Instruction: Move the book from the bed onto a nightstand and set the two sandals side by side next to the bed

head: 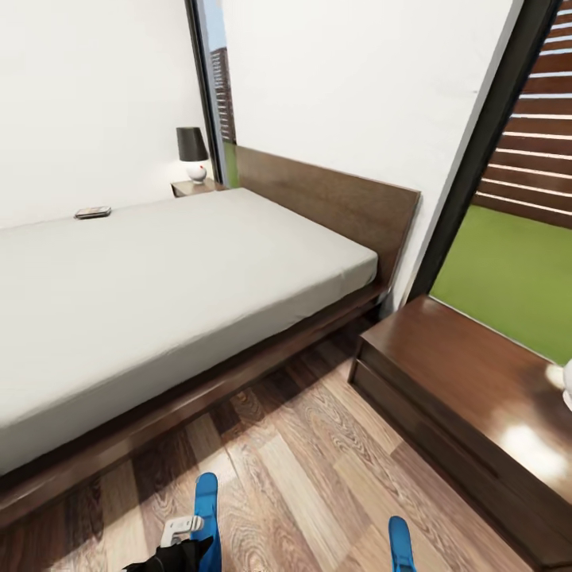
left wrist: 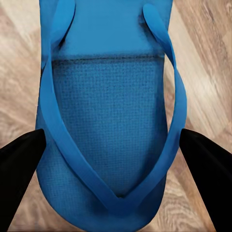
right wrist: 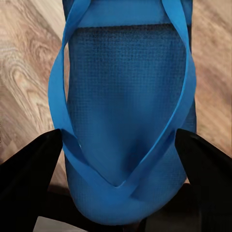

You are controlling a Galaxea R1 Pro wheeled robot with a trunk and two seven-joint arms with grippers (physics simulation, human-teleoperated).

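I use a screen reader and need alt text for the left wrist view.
A bright blue sandal seen close from above, its thin straps meeting in a V, sits between the two black fingers of the left tool, which stand apart at its edges, over light wood-plank floor.

In the head view the left arm's wrist, a white bracket over a black housing, shows at the bottom edge of the picture, low over the floor. In the left wrist view the left end effector (left wrist: 113, 150) has its two black fingers (left wrist: 19, 162) spread wide, one on each side of a blue sandal (left wrist: 108, 106), at its edges. In the right wrist view the right end effector (right wrist: 116, 154) likewise has its black fingers (right wrist: 29, 166) flanking the other sandal (right wrist: 128, 106).
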